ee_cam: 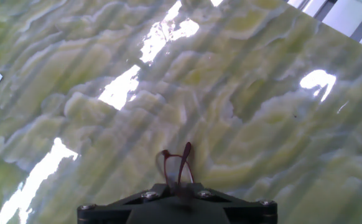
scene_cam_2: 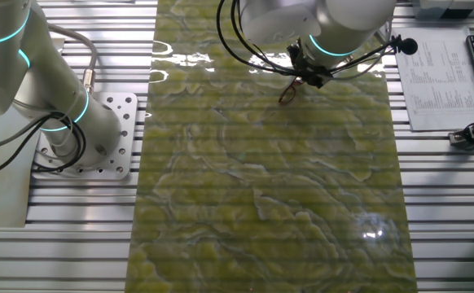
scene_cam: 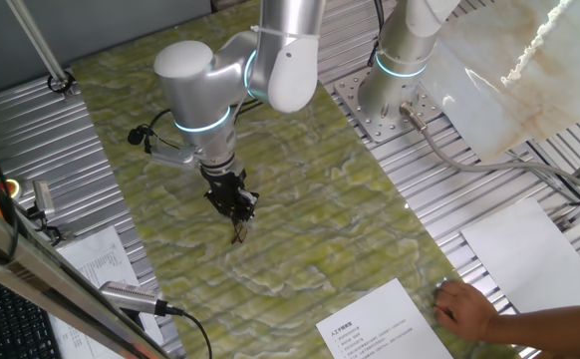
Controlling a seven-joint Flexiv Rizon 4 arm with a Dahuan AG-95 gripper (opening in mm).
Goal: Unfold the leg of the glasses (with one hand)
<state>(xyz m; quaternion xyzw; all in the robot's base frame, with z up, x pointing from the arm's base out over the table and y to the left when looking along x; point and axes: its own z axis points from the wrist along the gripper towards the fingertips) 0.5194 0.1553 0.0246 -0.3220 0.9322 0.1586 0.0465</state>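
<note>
Glasses (ee_cam: 176, 169) between jaws, above mat (ee_cam: 262, 124)

Thin reddish-brown wire glasses (ee_cam: 176, 168) dangling lens-down, pinched in gripper (ee_cam: 176, 198).

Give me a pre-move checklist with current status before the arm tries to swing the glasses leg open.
1. Glasses in the gripper: ok, hand view shows the frame sticking out from between the fingers.
2. Glasses lifted off the green mat: cannot tell, they hang close above it or touch it.
3. Leg folded or open: cannot tell, wire too thin in all views.
4. Space around the gripper: ok, nothing else lies near it on the mat.
5. Human hand away from the gripper: ok, it rests at the mat's edge by the paper sheet.
</note>
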